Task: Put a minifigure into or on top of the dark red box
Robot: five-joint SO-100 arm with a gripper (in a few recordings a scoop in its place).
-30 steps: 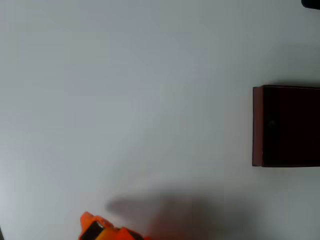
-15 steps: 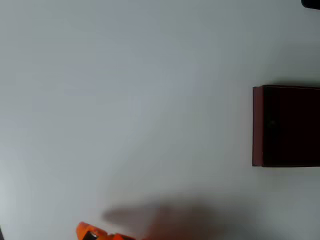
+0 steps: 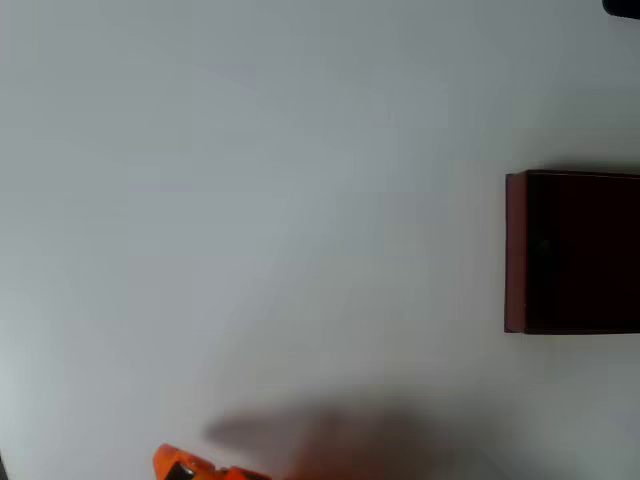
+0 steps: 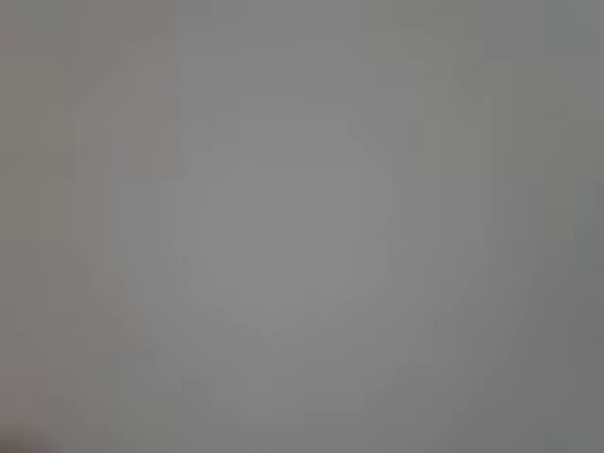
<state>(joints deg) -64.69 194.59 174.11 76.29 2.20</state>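
Overhead view: dark red box [image 3: 515, 250] sits at the right edge of the pic, cut off by the frame on its right side, so only part of it shows. Its left wall is maroon and the inside reads near-black; nothing can be made out in there, too dark to tell. It rests flat on the white table [image 3: 250, 180], edges square to the frame. Far to the lower left of the box, at the bottom edge, an orange bit of the arm [image 3: 185, 466] pokes into view w/ a small dark patch on it; can't tell which part of the arm that is. Btwn that orange bit and the box, along the bottom edge, lies a soft grey shadow [image 3: 330, 440] on the table, well apart from the box. A small black thing [image 3: 622, 6] clips the corner above the box; too little of it shows to say what it is. Wrist view: plain blurred grey surface [image 4: 302, 226], no detail. Gripper state: cannot tell, fingers aren't made out in either view. Minifigure: can't locate it from these pics.
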